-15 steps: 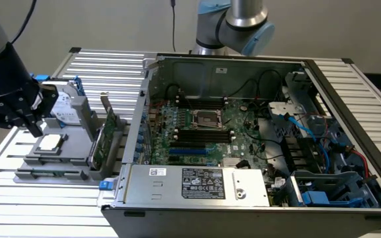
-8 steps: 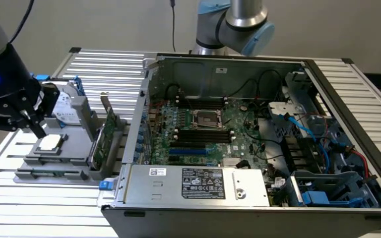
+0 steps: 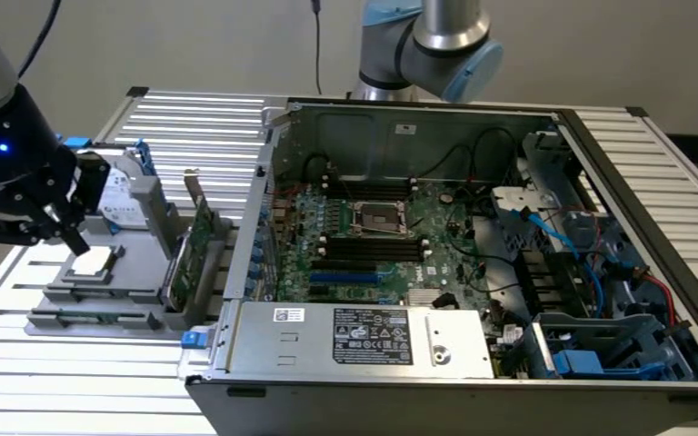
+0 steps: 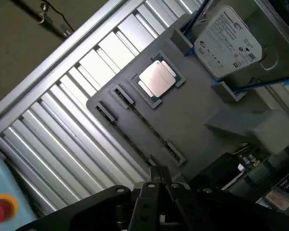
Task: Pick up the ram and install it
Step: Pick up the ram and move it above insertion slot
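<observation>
The ram (image 4: 144, 126) is a thin green stick standing on edge in a slot of the grey holder (image 4: 202, 110), with clips at both ends. In the exterior view the ram (image 3: 88, 318) lies along the holder's front edge, at that view's left. My gripper (image 3: 73, 240) hangs above the holder (image 3: 143, 272), over its ram-slot end, fingers pressed together and holding nothing. In the wrist view the gripper (image 4: 156, 174) points at the ram slot's near end, apart from it.
The holder also carries a silver processor chip (image 4: 157, 78), a hard drive (image 4: 226, 41) and an upright green expansion card (image 3: 192, 250). An open computer case (image 3: 640, 182) with its motherboard (image 3: 373, 241) and black and blue slots sits at the exterior view's right. An arm base (image 3: 428, 41) stands behind.
</observation>
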